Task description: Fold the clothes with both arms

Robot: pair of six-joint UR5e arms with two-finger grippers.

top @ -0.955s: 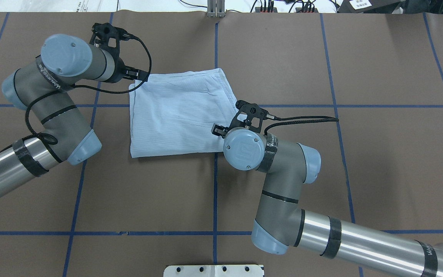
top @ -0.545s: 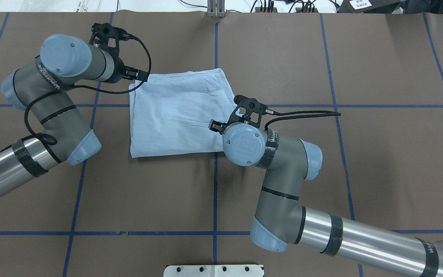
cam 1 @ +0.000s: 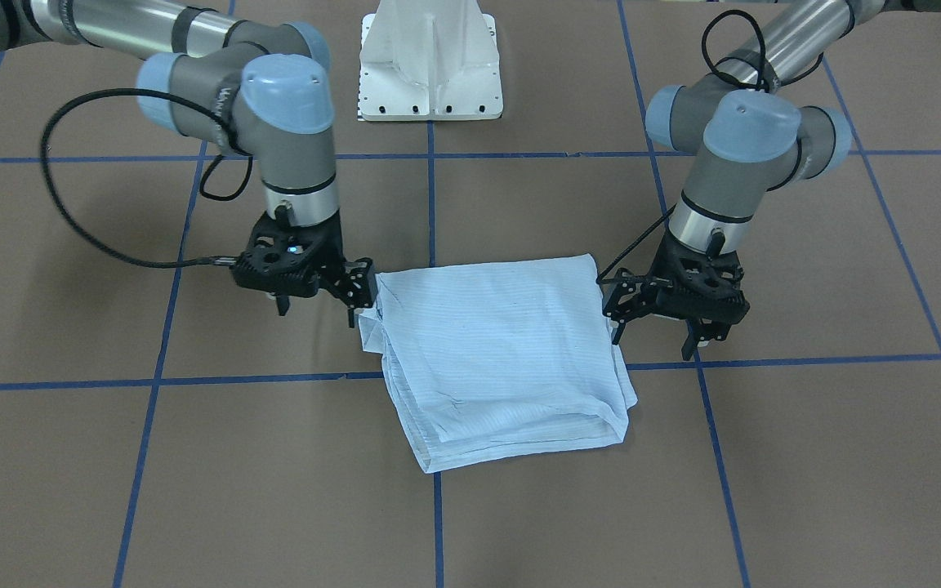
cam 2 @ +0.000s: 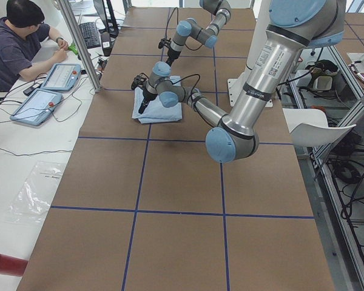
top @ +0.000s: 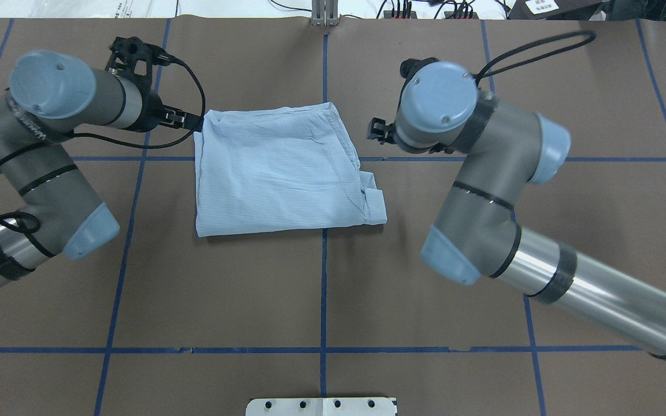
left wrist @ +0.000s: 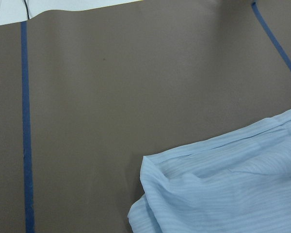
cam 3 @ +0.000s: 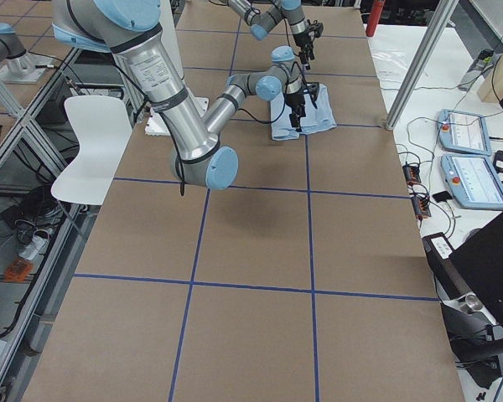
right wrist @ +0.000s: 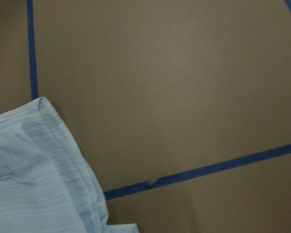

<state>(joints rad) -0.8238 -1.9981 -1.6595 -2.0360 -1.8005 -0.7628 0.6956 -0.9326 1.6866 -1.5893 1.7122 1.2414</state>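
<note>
The light-blue striped shirt (top: 275, 173) lies folded into a rough square at the table's middle, with a small flap sticking out at its near right corner. It also shows in the front view (cam 1: 495, 351). My left gripper (top: 185, 120) is at the shirt's far left corner. In the front view it (cam 1: 654, 336) is open and holds nothing. My right gripper (top: 376, 130) is mostly hidden under its wrist, to the right of the shirt's far right corner. In the front view it (cam 1: 317, 310) is open, with one finger beside the cloth edge. Both wrist views show only a shirt corner (left wrist: 233, 194) (right wrist: 34, 179), no fingers.
The brown table is crossed by blue tape lines (top: 324, 277). The white pedestal base (cam 1: 430, 73) stands at the robot's side. An operator (cam 2: 24, 42) sits at a side bench with tablets. A white chair (cam 3: 88, 142) stands beside the table.
My right arm swung from the shirt's near right corner to beside its far right corner, uncovering the small flap. My left arm drew back to the left. The shirt stayed put.
</note>
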